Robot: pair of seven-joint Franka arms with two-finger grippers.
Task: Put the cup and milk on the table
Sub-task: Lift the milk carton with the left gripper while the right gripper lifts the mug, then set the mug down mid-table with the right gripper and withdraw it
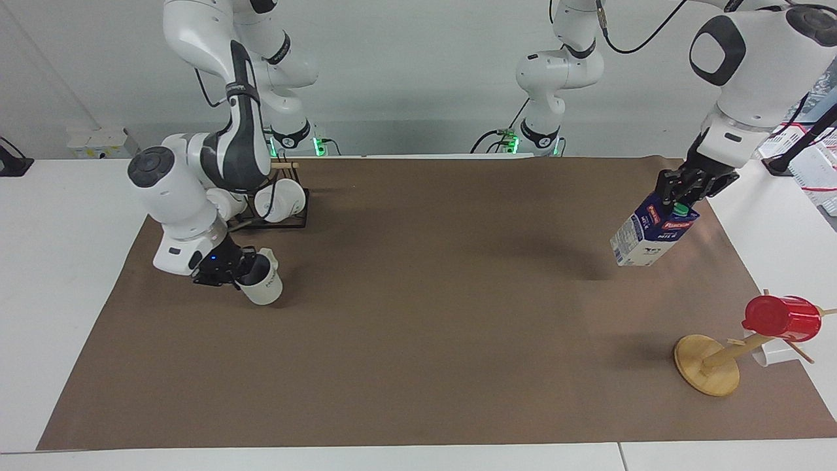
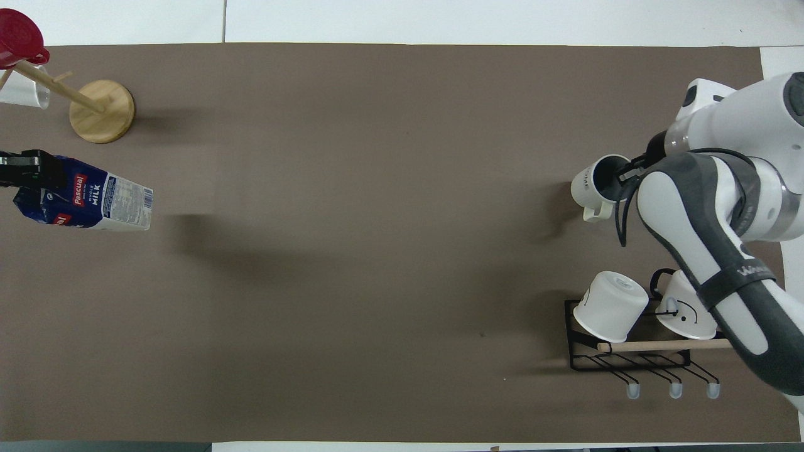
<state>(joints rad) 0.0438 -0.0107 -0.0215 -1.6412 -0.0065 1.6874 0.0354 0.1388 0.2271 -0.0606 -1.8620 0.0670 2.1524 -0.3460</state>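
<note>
- This is a robotics lab, a staged test bench and no lived-in room.
- Two white Franka arms (image 1: 216, 150) (image 1: 745, 65) are bolted at one edge of a broad white surface (image 1: 65, 261), green status lights glowing at their bases.
- Loose black cables (image 1: 628, 39) hang from the left arm against a bare pale wall (image 1: 418, 65).
- A brown paper sheet (image 1: 425, 314) covers the middle of the surface as a work mat.
- Props stand at its ends: a black wire mug rack (image 2: 628, 351) holding white mugs (image 2: 610, 306), and a wooden mug tree (image 1: 709, 363) carrying a red plastic cup (image 1: 781, 318).
</note>
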